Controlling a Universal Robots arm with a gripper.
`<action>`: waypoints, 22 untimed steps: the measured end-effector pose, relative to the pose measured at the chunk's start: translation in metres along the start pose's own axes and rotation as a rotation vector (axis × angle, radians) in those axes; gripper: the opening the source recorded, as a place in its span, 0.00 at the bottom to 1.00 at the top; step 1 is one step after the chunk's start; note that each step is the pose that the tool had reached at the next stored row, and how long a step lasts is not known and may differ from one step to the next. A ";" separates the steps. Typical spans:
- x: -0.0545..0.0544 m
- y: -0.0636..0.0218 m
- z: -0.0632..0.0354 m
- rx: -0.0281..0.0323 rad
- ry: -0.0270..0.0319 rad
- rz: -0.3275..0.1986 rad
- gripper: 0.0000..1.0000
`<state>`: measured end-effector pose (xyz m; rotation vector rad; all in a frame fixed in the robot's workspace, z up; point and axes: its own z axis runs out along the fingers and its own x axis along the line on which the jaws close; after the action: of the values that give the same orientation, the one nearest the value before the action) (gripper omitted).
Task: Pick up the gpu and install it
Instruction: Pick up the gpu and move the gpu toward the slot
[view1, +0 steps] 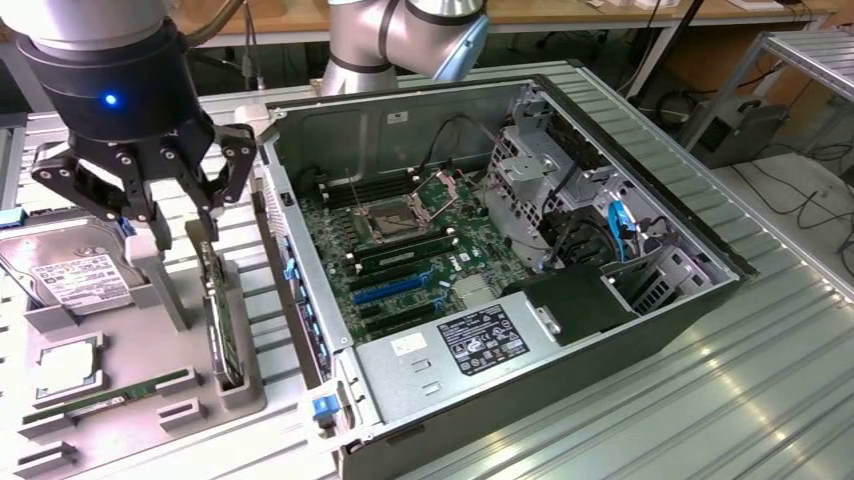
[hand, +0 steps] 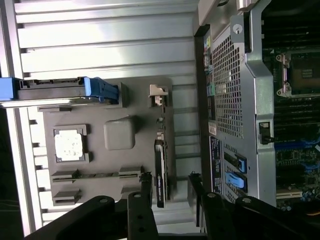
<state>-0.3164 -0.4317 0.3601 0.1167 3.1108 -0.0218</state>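
The worktop is a silver metal surface of long parallel ribs; two things rest directly on it. On the exterior view's left lies a flat grey parts tray. Just beside it, on the exterior view's right, lies an open computer case on its side, with a narrow strip of ribbed metal showing between them. The tray carries a hard drive propped at a tilt in its stand; a square CPU flat in a recess; a green RAM stick lying between two clips; the gpu stands on edge in a slot along the side nearest the case.
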 end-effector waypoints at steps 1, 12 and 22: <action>0.000 -0.0002 0.0031 0.0000 0.0000 0.000 0.42; 0.005 -0.0017 0.0253 0.0001 0.0000 0.000 0.42; 0.008 -0.0039 0.0465 0.0000 -0.0015 0.000 0.42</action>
<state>-0.3233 -0.4357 0.3135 0.1166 3.1093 -0.0220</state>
